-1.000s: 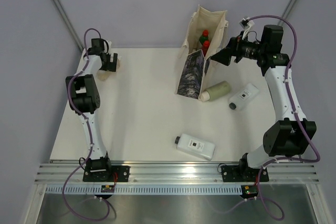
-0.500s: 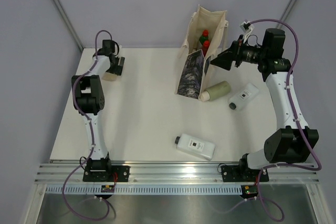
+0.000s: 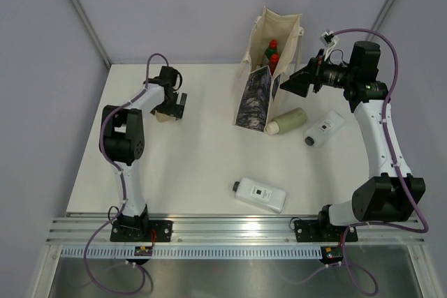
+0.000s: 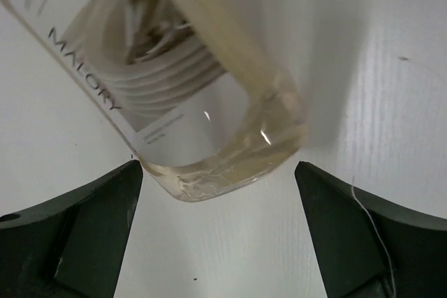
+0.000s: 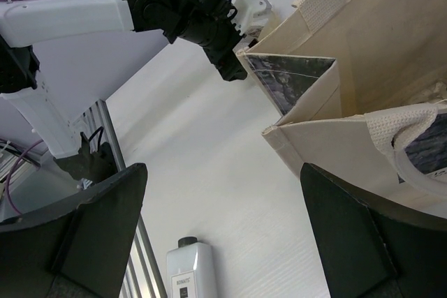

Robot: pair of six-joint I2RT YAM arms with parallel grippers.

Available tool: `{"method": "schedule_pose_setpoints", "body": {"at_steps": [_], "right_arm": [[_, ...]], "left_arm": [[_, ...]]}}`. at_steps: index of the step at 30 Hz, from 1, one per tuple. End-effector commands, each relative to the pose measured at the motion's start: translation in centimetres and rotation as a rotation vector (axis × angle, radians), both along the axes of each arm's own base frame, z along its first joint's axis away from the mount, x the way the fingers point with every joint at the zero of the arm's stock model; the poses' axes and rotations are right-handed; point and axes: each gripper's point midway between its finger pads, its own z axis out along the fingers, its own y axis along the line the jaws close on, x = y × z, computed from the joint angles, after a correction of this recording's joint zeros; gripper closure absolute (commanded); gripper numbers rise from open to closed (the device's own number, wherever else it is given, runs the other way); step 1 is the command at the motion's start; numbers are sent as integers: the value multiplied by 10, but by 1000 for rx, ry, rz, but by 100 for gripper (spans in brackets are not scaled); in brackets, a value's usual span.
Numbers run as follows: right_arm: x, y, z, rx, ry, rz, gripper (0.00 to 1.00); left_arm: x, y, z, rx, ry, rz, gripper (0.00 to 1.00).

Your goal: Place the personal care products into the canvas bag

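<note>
The cream canvas bag [image 3: 286, 33] stands upright at the back, with two red-capped bottles [image 3: 272, 54] inside it. In the right wrist view the bag [image 5: 363, 82] fills the right side. A pale green cylinder [image 3: 288, 120] and a flat white bottle [image 3: 325, 128] lie on the table to the bag's right. Another flat white bottle [image 3: 260, 195] lies near the front and also shows at the bottom of the right wrist view [image 5: 192, 270]. My left gripper [image 3: 174, 107] is open over a peach translucent bottle [image 3: 163, 116]. That bottle's base [image 4: 230, 165] lies just ahead of the spread fingertips [image 4: 91, 214], being pushed along. My right gripper [image 3: 297, 82] hangs open beside the bag, empty.
The white table [image 3: 195, 158] ends at an aluminium rail [image 3: 237, 228] in front, where both arm bases are bolted. Grey walls and slanted frame poles [image 3: 80, 12] close in the back and sides. The left arm [image 5: 202, 12] shows across the table in the right wrist view.
My left gripper has swung right and toward the table's middle, and the peach bottle now lies further right beneath it. The right gripper has barely shifted beside the bag.
</note>
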Motion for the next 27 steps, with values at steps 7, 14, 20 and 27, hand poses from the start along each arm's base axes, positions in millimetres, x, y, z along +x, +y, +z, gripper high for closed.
{"method": "schedule_pose_setpoints", "body": {"at_steps": [7, 14, 20, 27], "right_arm": [[-14, 2, 20, -9, -85, 19, 0], [-12, 1, 16, -13, -77, 10, 0], [-9, -1, 16, -24, -88, -9, 0], [-7, -2, 10, -29, -78, -13, 1]], "left_arm": [[16, -3, 70, -335, -193, 329, 1], [52, 11, 87, -352, -276, 388, 1], [62, 24, 48, -285, -138, 579, 1], [46, 37, 12, -220, -91, 655, 1]]}}
